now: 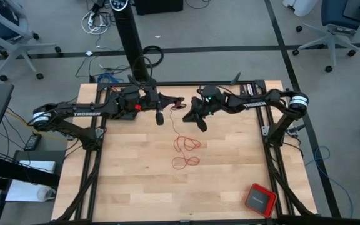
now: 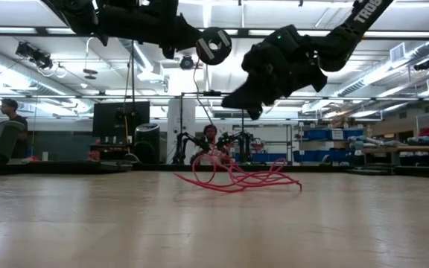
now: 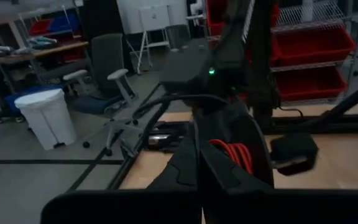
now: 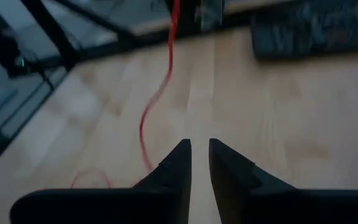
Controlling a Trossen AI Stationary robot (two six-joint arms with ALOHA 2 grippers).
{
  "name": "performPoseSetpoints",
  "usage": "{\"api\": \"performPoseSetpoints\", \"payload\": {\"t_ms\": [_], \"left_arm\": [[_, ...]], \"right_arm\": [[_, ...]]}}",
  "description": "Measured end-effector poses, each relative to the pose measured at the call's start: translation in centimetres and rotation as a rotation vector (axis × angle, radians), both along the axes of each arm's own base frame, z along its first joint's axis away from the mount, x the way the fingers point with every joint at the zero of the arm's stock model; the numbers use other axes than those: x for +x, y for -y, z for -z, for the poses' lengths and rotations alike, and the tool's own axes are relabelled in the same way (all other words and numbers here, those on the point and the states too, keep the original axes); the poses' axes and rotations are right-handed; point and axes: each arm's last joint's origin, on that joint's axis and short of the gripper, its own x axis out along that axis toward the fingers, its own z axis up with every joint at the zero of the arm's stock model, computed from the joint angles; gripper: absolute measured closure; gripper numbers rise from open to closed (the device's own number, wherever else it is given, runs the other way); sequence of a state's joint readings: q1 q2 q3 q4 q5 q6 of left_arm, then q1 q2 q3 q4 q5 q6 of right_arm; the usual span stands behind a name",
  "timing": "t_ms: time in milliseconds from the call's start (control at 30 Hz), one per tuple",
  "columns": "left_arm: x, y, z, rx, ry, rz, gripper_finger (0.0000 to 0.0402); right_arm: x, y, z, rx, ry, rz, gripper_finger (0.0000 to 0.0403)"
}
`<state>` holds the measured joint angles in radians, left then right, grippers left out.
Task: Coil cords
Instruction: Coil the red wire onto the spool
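Lighting is pretty even from overhead, with ceiling strip lights (image 2: 222,30) glowing bright in the low view and turning both arms into near silhouettes. The table (image 1: 230,181) looks evenly lit from above, shadows soft and short. Left wrist view is dim and soft, everything close to the lens is a dark blur. Right wrist view is smeared, the fingers (image 4: 173,168) and wood grain out of focus.

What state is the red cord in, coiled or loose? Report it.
Mostly loose. The red cord lies in slack loops on the table, one strand rising to the left gripper, where a small coil shows.
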<state>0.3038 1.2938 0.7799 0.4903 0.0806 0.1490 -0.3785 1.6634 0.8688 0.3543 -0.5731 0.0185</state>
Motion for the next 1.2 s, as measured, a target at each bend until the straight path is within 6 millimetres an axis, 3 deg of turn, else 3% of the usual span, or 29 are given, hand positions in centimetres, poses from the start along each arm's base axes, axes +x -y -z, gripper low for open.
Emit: {"api": "performPoseSetpoints", "payload": {"t_ms": [233, 533, 967, 1200], "left_arm": [[-0.2, -0.1, -0.1, 0.028, -0.005, -0.013, 0.0401], [-0.3, -0.5, -0.4, 0.095, 0.008, -0.077, 0.0401], [-0.8, -1.8, -0.8, 0.094, 0.045, -0.219, 0.0401], [-0.8, -1.8, -1.0, 0.097, 0.068, -0.240, 0.0401]], "right_arm": [[-0.4, 0.0, 0.0, 0.000, 0.163, 0.070, 0.0328], [-1.4, -0.5, 0.8, -0.012, 0.249, 0.092, 0.0328], [-0.5, -2.2, 0.4, -0.010, 0.265, 0.186, 0.0325], [0.5, -3.1, -0.8, -0.028, 0.308, 0.192, 0.0314]]}}
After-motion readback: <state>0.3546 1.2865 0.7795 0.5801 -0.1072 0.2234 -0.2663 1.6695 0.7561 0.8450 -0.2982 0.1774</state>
